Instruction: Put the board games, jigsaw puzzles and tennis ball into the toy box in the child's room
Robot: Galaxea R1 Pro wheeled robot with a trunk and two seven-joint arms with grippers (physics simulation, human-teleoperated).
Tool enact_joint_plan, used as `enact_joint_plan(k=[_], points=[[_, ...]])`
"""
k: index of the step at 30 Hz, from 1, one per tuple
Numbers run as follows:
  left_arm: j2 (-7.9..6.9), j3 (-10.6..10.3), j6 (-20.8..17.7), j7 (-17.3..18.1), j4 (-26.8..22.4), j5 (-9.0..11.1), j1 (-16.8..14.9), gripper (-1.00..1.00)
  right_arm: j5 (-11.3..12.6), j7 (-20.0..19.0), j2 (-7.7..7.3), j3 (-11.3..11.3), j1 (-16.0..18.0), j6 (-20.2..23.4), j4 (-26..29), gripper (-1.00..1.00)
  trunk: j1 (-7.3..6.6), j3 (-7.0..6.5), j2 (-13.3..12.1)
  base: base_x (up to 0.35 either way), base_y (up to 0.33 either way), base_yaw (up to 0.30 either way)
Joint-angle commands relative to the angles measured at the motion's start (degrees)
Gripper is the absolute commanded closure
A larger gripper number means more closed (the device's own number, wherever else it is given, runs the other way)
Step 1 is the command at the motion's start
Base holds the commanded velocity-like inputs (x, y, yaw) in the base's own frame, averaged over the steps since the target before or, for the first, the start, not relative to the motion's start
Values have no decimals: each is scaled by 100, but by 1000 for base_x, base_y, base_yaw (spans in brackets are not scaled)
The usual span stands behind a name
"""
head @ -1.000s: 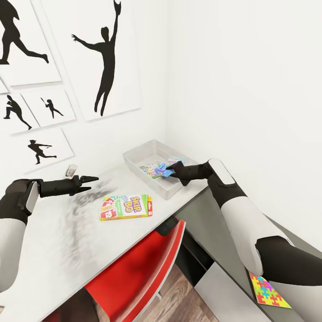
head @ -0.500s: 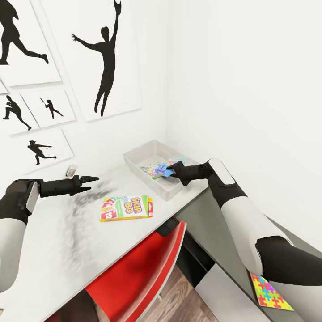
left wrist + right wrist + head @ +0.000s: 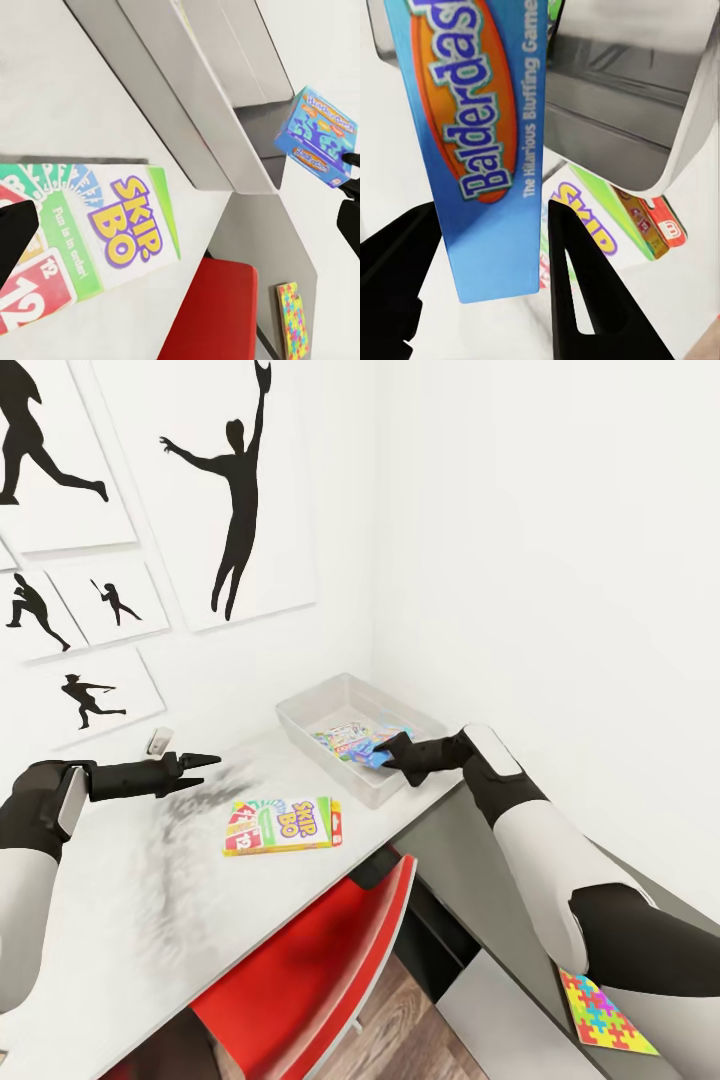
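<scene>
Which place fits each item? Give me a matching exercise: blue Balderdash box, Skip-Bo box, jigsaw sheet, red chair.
Things:
1. blue Balderdash game box
2. flat green-and-white Skip-Bo game box
3. multicolour jigsaw puzzle sheet
4. red chair

Places:
A. flat on the light grey desk top
B. tucked under the desk edge
C. between the right gripper jaws, over the pale grey bin
D. on the dark grey desk section

Pairs: 1-C, 2-A, 3-D, 4-B

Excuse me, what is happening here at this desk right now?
The right gripper holds a blue Balderdash game box over the near rim of the grey toy box, which already contains another game. The left gripper hovers open above the table, beside the Skip-Bo box. One jigsaw puzzle lies on the dark desk section.
</scene>
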State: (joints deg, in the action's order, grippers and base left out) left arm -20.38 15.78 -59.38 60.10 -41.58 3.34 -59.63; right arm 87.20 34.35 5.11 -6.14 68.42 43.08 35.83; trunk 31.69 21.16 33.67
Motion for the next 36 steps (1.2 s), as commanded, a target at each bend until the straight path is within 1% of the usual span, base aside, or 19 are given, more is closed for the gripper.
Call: enact_joint_plan(k=[1, 16, 36], points=[[-1, 4, -48, -3, 1, 27, -3, -100, 63, 63, -2, -10, 5, -11, -1, 100, 2, 8, 8, 0, 0, 0], [-1, 4, -48, -6, 1, 27, -5, -100, 60, 63, -2, -27, 5, -19, -89, 100, 2, 8, 8, 0, 0, 0], [4, 4, -48, -3, 1, 27, -5, -100, 60, 63, -2, -22, 6, -37, -93, 100, 2, 8, 8, 36, 0, 0]])
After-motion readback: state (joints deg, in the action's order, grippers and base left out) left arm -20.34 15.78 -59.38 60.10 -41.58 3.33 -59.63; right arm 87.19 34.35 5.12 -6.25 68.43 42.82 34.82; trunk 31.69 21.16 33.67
